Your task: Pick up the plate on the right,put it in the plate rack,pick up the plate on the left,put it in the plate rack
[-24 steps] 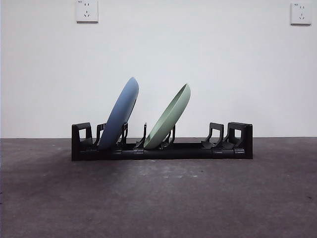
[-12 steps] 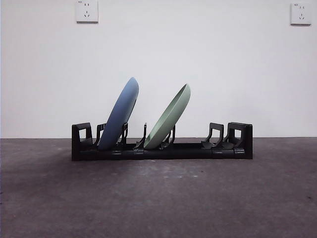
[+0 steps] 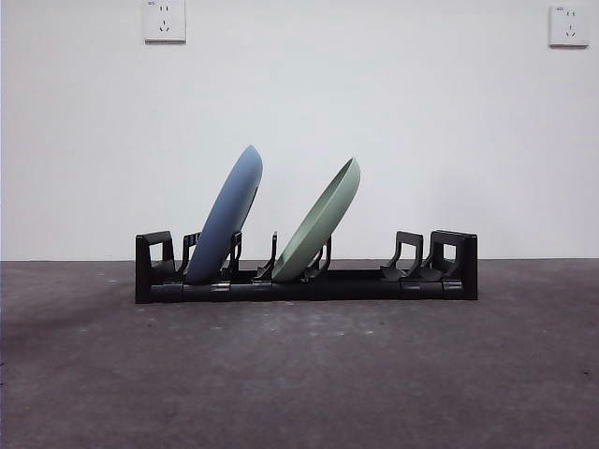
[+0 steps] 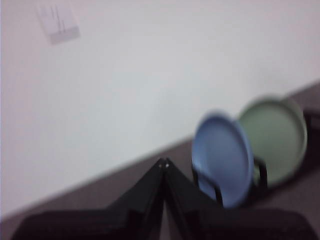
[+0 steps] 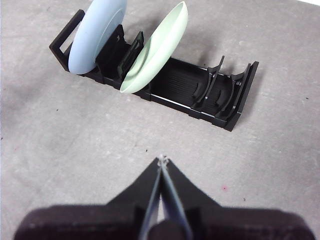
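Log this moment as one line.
blue plate: in plate rack, leaning | green plate: in rack, leaning | left gripper: shut, clear of rack | right gripper: shut, clear

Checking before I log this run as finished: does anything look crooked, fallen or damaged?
Nothing stands out. The blue plate and the green plate both lean the same way in the plate rack, held between prongs. The left gripper and right gripper are shut and empty.
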